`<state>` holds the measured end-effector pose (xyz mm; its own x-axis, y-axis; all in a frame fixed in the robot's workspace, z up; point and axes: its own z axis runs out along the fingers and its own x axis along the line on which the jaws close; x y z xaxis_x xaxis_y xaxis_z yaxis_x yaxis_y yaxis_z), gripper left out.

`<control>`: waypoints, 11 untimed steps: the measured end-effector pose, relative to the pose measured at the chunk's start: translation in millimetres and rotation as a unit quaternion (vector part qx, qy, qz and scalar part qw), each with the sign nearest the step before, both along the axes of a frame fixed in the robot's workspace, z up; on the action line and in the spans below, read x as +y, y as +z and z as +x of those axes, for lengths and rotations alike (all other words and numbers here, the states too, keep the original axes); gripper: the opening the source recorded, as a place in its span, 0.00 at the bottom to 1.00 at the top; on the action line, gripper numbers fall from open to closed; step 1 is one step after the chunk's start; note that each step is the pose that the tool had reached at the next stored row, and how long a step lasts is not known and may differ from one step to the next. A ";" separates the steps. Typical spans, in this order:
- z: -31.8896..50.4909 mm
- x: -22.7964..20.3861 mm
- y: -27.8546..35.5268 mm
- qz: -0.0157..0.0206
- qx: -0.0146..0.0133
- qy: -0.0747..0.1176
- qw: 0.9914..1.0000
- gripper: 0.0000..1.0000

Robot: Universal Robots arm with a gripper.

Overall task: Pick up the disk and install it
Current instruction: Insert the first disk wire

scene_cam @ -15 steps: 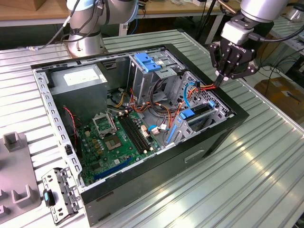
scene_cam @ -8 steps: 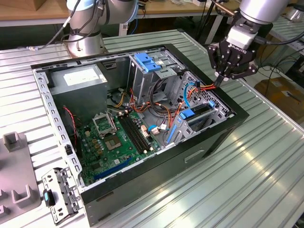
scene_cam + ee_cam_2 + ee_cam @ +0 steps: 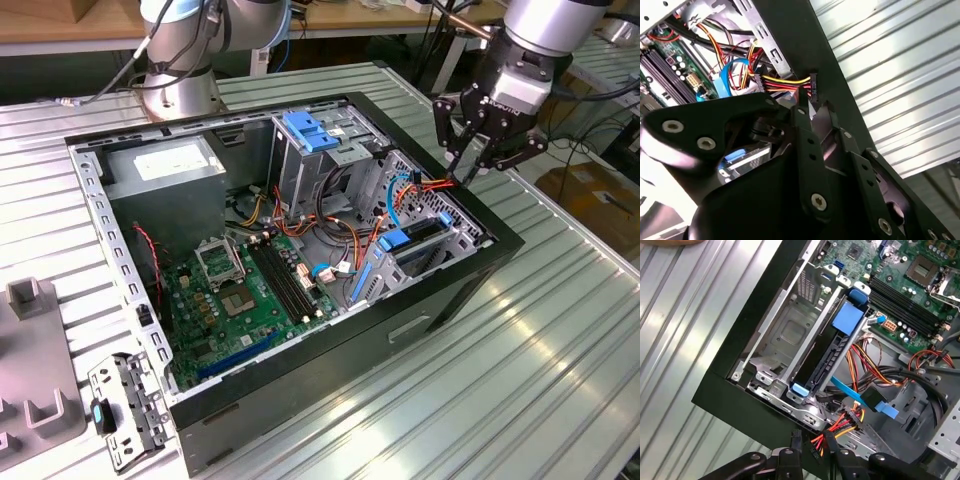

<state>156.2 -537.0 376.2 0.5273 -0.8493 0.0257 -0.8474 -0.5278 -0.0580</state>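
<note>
Exterior view: gripper [image 3: 470, 165] above computer case [image 3: 480, 275] rim.
Fingers slightly apart, empty; disk [image 3: 412, 238] seated in its bay inside the case, just below.

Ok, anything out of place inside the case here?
One thing: a loose power connector on yellow, red and black wires sticks up over the case wall, plugged into nothing, right by the gripper. The disk lies in its bay and looks straight.

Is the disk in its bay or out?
In: the disk sits on edge inside the bay; the hand hovers above the case corner.
</note>
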 end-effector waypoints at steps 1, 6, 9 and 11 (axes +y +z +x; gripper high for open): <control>0.7 0.0 -0.6 0.000 0.000 0.008 1.000 0.31; 4.2 0.0 -2.8 0.000 0.000 0.047 0.999 0.31; 4.4 0.0 -4.3 0.000 0.000 0.087 0.996 0.31; 4.5 0.0 -5.6 0.000 0.000 0.110 0.994 0.31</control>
